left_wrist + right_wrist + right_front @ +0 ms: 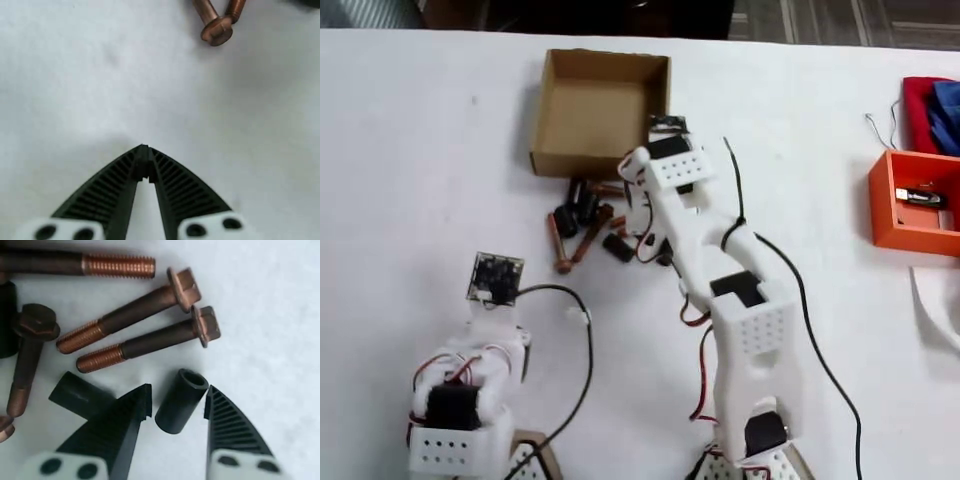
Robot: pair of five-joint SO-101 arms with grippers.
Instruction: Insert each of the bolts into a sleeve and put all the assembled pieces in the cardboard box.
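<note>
Copper-toned metal for the bolts [127, 314], bright and ridged at the threads, duller and darker along the shanks. Matt black plastic or rubber for the sleeve [180, 400], smooth-walled. Ribbed matt black plastic on the fingers [230, 425] of the right gripper [177, 392], with white plastic mounts. Plain brown matt cardboard for the cardboard box [570, 160], top centre of the high view. Matt white table [420, 150], faintly grainy. Smooth orange plastic bin [910, 235] and red cloth [920, 110] at the right edge.
</note>
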